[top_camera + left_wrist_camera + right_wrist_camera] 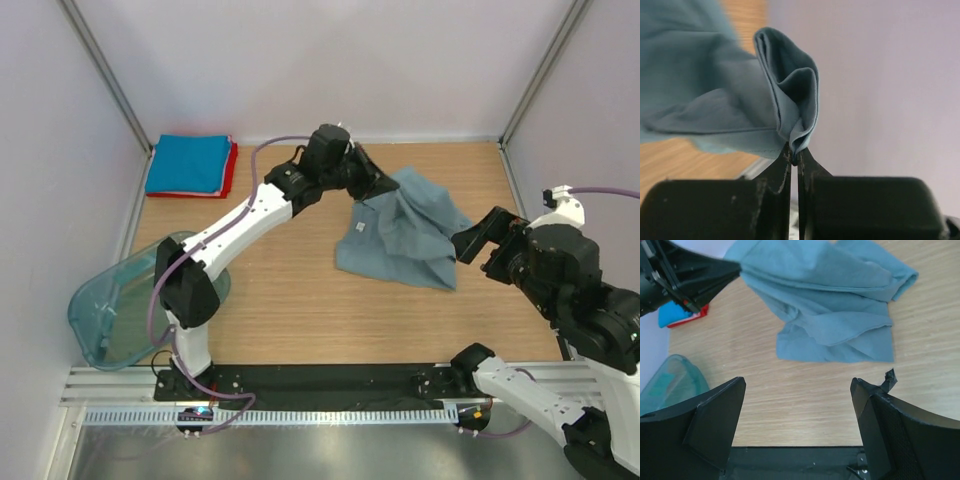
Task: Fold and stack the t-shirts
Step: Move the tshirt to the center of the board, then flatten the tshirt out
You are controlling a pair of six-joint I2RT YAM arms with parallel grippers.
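The crumpled soft cloth t-shirt (405,230) is showing a plain dusty grey-blue, with a small white label (360,228) near its neck. The bright blue folded square tee (190,163) is looking flat and unpatterned, and the red folded tee (233,170) is peeking out as a thin edge. The translucent plastic tub (110,310) is glowing teal. The wooden table (290,300) is showing pale honey-brown with fine straight grain. The left gripper (794,159) and right gripper (797,385) are looking matt black, on arms (250,215) showing white shells and black joints. The walls (350,60) are reading pale lilac-grey.

Grey-blue t-shirt (405,235) rumpled, edge lifted — blue-on-red folded tees (190,163), far-left
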